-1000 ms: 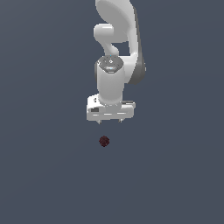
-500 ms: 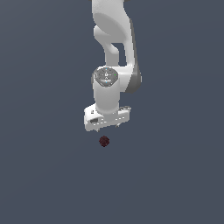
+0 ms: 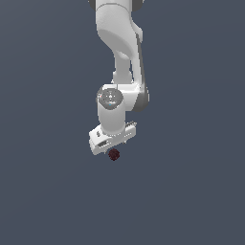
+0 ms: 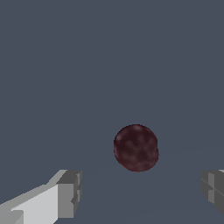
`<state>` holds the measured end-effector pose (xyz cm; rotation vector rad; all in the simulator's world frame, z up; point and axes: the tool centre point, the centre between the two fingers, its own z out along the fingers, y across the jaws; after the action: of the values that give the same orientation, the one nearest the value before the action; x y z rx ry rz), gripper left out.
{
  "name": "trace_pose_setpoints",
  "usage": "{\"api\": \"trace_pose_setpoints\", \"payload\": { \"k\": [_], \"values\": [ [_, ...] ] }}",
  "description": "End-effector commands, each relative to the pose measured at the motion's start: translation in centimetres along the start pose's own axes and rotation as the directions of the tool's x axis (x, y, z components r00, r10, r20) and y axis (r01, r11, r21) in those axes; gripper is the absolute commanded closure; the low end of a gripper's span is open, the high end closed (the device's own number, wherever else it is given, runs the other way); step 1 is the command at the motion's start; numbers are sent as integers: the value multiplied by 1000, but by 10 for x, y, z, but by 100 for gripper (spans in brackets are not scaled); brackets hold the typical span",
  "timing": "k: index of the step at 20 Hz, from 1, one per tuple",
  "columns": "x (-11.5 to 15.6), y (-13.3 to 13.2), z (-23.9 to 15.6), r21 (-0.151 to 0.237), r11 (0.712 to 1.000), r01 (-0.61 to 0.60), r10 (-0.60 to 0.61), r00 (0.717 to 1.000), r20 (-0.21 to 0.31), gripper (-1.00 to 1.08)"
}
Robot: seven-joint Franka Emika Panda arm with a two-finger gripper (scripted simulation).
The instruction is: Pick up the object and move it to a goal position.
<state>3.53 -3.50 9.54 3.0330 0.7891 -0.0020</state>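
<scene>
Gripper spread wide, fingers apart and holding nothing. Just beyond the fingertips, between their lines, lies the object, untouched on the plain grey floor. Bare floor on every side. Dark maroon, roundish, mottled; tiny beside the white gripper, showing whole beneath it.

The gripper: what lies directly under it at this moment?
Under the gripper, the maroon lump rests on the flat grey floor, between the open fingers and touching neither. In the exterior view the whole lump shows just below the gripper body.
</scene>
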Motion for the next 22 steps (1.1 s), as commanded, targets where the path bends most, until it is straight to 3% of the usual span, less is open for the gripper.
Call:
{"api": "trace_pose_setpoints", "payload": {
  "k": [1, 15, 22],
  "values": [
    [1, 3, 6, 2, 999, 39, -39, 999, -1, -92],
    [2, 8, 20, 7, 995, 98, -98, 995, -3, -92],
    [1, 7, 53, 7, 995, 101, -101, 995, -4, -92]
  ]
}}
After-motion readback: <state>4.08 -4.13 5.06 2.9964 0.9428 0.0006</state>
